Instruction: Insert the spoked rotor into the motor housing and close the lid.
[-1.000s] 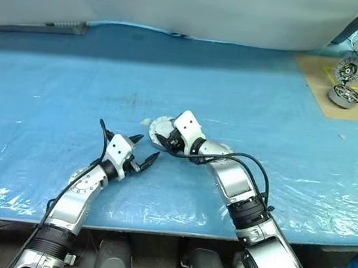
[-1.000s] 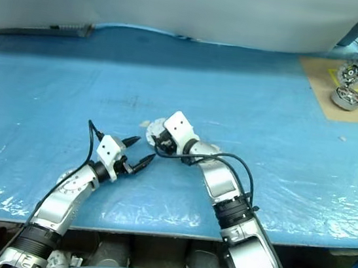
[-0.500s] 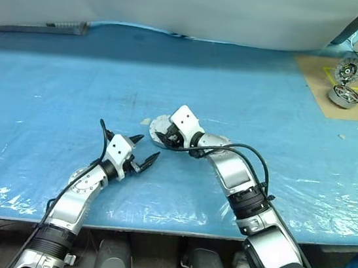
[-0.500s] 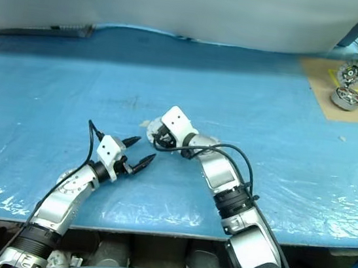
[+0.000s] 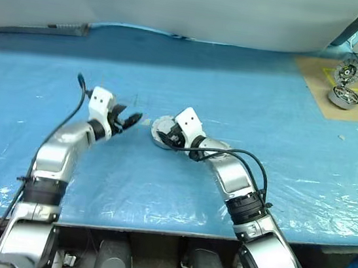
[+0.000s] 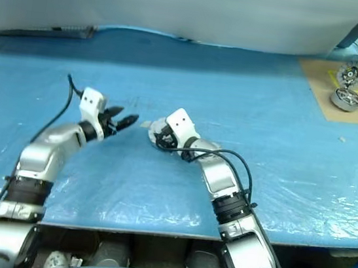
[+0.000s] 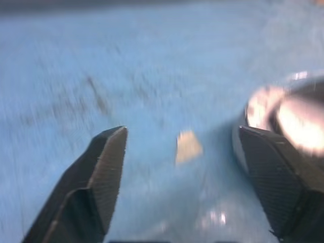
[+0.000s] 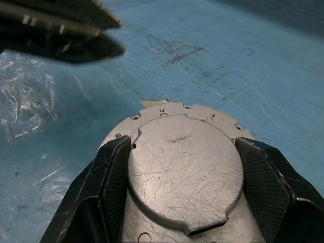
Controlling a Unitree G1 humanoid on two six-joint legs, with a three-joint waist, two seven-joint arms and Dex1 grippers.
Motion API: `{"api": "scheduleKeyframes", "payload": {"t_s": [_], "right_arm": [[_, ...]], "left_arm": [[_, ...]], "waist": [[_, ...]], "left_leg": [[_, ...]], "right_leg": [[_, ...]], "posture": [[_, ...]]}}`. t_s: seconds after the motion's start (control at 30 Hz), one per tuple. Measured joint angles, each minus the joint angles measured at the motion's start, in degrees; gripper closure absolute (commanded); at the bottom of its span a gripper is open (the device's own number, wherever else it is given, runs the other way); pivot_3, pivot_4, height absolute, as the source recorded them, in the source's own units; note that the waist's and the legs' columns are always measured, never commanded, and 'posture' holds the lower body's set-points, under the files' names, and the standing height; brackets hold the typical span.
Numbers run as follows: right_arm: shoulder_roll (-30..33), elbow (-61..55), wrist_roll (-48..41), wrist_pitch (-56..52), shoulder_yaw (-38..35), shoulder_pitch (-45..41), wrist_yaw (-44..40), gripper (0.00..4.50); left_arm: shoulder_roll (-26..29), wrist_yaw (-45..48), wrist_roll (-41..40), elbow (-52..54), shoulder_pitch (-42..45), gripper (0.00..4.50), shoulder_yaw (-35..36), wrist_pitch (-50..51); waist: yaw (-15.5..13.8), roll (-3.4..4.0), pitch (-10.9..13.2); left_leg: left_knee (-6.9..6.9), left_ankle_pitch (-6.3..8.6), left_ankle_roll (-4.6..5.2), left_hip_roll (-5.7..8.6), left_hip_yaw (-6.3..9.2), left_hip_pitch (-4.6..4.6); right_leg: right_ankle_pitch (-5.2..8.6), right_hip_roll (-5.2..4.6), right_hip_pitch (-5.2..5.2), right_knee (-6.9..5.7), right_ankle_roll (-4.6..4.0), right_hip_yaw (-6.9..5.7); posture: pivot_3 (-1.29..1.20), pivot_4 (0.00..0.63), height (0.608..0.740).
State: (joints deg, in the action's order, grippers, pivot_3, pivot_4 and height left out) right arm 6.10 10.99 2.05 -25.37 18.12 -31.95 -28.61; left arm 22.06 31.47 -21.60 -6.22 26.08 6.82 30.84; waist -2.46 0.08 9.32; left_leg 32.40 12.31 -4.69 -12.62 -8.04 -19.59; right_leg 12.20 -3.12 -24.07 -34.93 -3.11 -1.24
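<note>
The bench (image 5: pixel 251 90) is covered by a crinkled blue plastic sheet (image 5: pixel 48 176). A pale grey wall (image 5: pixel 183 2) is seen behind it. A brown cardboard panel (image 5: pixel 317 86) marked with yellow lines is laid at the far right corner.

table: blue sheet (image 5: pixel 250 97)
lid (image 8: pixel 185 164): flat on sheet, between right claw (image 8: pixel 187 167) fingers
scrap (image 7: pixel 188 147): between left claw (image 7: pixel 185 157) fingers
</note>
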Motion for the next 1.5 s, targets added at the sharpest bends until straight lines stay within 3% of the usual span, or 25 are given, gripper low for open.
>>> {"api": "scheduleKeyframes", "payload": {"t_s": [0.23,0.73,0.9,1.5], "right_arm": [[-0.2,0.1,0.0,0.0,0.3,-0.1,0.1,1.54],[0.0,0.2,0.3,-0.1,0.4,0.0,0.9,1.54],[-0.1,0.2,0.2,-0.1,0.6,0.0,0.8,1.54],[-0.1,-1.3,-0.1,-1.6,-0.1,0.6,0.6,1.54]], "left_arm": [[-0.4,7.9,-6.4,-2.6,3.2,4.04,-3.3,13.6],[-0.1,10.5,-0.5,-6.7,6.4,4.04,-9.1,9.6],[-1.7,7.0,0.4,-8.7,7.9,4.04,-8.1,9.6],[-1.2,8.5,3.0,-6.7,7.3,4.07,-9.9,9.7]], "waist": [[0.1,-0.01,0.0],[-0.1,0.00,0.0],[0.0,0.01,0.0],[-0.1,0.03,0.0]], "left_leg": [[-0.08,0.00,0.00,-0.01,0.00,0.01],[-0.08,0.00,0.01,0.00,0.00,0.41],[-0.18,0.00,0.00,0.01,0.00,0.50],[-0.33,0.01,0.01,0.03,0.00,0.48]], "right_leg": [[0.00,0.01,-0.01,0.05,0.00,-0.02],[0.02,-0.04,0.46,0.14,0.03,-0.03],[0.05,-0.03,0.54,0.21,0.07,-0.03],[0.14,-0.04,0.54,0.31,0.17,-0.03]], "posture": [[0.00,0.150,0.740],[0.00,0.150,0.740],[0.00,0.150,0.740],[0.00,0.150,0.740]]}}
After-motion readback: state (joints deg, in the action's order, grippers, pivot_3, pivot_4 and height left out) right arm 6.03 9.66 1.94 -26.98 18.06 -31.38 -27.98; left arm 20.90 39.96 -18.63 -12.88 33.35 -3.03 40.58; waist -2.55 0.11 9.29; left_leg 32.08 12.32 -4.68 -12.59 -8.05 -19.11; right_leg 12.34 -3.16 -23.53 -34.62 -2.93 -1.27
